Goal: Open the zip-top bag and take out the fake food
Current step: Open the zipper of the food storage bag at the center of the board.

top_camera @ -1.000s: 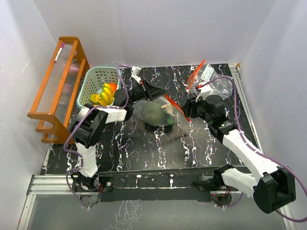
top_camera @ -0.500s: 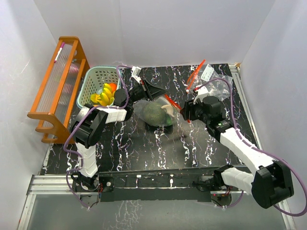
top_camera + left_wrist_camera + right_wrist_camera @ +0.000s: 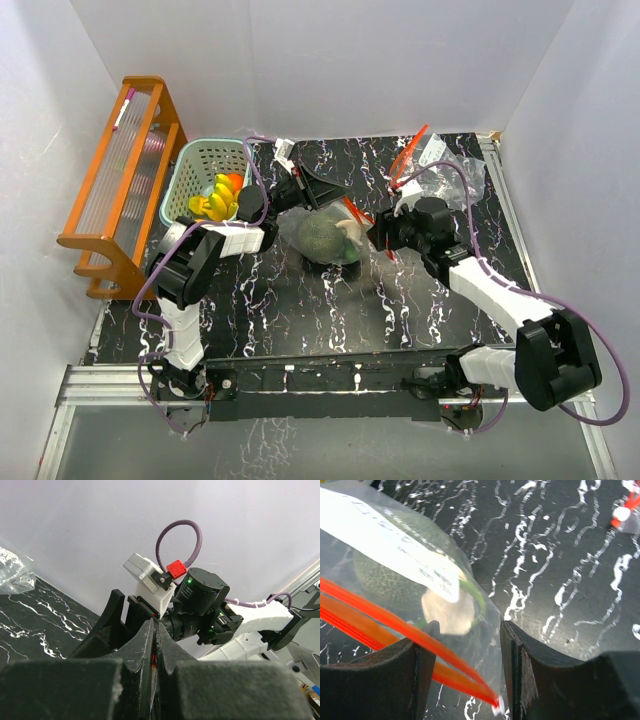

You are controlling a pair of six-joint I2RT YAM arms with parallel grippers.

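Mid-frame in the top view, the limp, slippery-looking zip-top bag (image 3: 325,240) held a netted green melon (image 3: 382,575) and a pale piece (image 3: 447,614). The left gripper (image 3: 154,630) pinched its upper edge. The right gripper (image 3: 467,645) stood spread astride the stiffer orange zip strip (image 3: 380,616), probably the best hold.

This is a robotics lab test cell. Around me plain white panel walls (image 3: 330,60) box in a black marble-patterned worktop (image 3: 300,300), an aluminium rail (image 3: 92,384) along its near edge.

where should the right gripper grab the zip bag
The right end of the orange zip strip, from the right: it lies as a ridge between the open fingers of the right gripper, and the left gripper pins the other side of the bag.
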